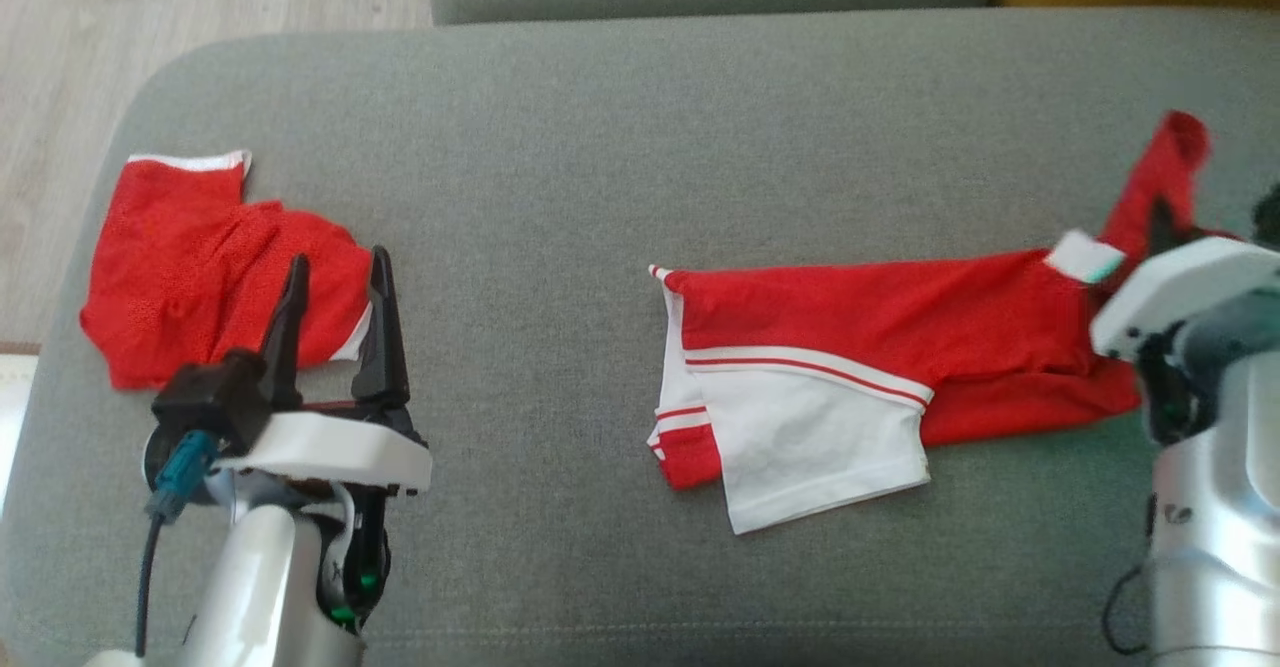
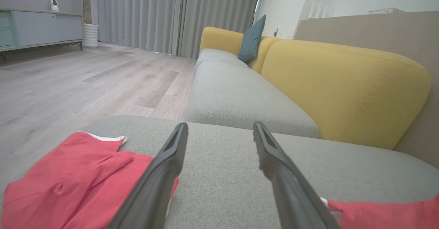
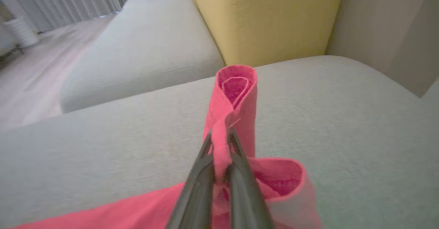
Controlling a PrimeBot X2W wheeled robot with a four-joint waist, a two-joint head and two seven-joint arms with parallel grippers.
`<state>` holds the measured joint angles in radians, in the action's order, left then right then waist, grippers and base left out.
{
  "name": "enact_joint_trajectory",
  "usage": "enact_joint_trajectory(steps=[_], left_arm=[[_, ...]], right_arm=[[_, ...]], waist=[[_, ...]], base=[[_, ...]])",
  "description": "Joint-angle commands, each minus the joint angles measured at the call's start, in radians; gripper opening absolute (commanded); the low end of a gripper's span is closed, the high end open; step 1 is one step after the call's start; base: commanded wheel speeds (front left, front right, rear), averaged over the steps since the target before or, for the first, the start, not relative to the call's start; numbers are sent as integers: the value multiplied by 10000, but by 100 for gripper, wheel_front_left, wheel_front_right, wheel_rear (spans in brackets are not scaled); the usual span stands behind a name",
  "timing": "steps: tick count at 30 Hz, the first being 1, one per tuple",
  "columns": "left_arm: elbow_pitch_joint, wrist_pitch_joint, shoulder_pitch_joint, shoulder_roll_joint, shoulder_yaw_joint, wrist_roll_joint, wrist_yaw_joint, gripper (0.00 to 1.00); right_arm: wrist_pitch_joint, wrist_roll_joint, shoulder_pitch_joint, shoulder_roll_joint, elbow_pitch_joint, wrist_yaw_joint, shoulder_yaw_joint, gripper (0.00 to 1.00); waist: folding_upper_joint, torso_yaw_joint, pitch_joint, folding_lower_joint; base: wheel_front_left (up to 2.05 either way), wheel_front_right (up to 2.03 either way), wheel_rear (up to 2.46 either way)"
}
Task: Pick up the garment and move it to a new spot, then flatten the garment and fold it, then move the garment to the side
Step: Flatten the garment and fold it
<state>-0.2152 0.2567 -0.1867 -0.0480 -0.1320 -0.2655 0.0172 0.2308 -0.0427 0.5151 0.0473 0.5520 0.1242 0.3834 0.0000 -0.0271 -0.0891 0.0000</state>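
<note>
Judging progress first: the garment (image 1: 880, 347) lies stretched left to right across the middle and right of the grey seat (image 1: 560, 167), and it is partly folded. Its white panel with red stripes is doubled over at the left end, and the red body is folded lengthwise into a long band. I read this as the middle part of the job, with the folding in hand. The rest of the folding and the setting aside are left to do. A second red cloth (image 1: 200, 267) sits rumpled near the seat's left corner, well apart from the garment. I cannot tell whether it is a finished piece.

Checking the right pincer (image 3: 219, 138): jaws together, clamped on a pinch of the garment's red fabric at its right end. In the wrist view the fabric rises above the tips in a rolled loop, with another fold hanging to their right. That end looks lifted off the seat, while the rest lies on it.

Checking the left pincer (image 1: 339, 262): jaws wide apart, nothing between them. In the head view its tips overlap the right edge of the second cloth. I cannot settle whether they touch it.
</note>
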Motion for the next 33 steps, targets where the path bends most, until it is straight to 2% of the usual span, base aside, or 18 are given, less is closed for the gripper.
enact_joint_trajectory(steps=[1, 2, 3, 8, 11, 14, 22, 32, 33], left_arm=[[323, 51, -255, -57, 354, 52, 15, 100], [335, 51, -226, -53, 355, 51, 23, 100], [335, 51, -226, -53, 355, 51, 23, 100], [382, 51, -140, -42, 407, 55, 29, 100], [391, 51, -117, -38, 412, 75, 14, 100], [386, 51, -138, -34, 356, 100, -7, 100], [276, 51, -168, -27, 238, 107, -25, 100], [135, 51, -128, -24, 195, 101, -5, 100], [130, 51, -122, -24, 179, 93, 1, 100]], right_arm=[[221, 883, 58, 33, -568, 65, -799, 0], [380, 1481, -77, 32, -738, 65, -1200, 0], [380, 1481, -77, 32, -738, 65, -1200, 0], [707, 4180, -963, 31, -1709, 65, -3232, 0], [455, 5556, -1490, 31, -2063, 65, -4461, 0], [-81, 6151, -1842, 31, -2094, 65, -5503, 0], [-1779, 7580, -1916, 30, -924, 65, -7581, 0], [-3639, 9736, -1124, 30, 795, 65, -10395, 0], [-3802, 9843, -1018, 30, 955, 65, -10609, 11]], waist=[[0, -29, 159, 0], [0, -28, 195, 0], [0, -28, 195, 0], [0, 23, 297, 0], [0, 87, 290, 0], [0, 196, 225, 0], [0, 549, 69, 0], [0, 667, 171, 0], [0, 657, 178, 0]], base=[[0, 0, 0], [0, 0, 0], [0, 0, 0], [0, 0, 0], [0, 0, 0], [0, 0, 0], [0, 0, 0], [0, 0, 0], [0, 0, 0]])
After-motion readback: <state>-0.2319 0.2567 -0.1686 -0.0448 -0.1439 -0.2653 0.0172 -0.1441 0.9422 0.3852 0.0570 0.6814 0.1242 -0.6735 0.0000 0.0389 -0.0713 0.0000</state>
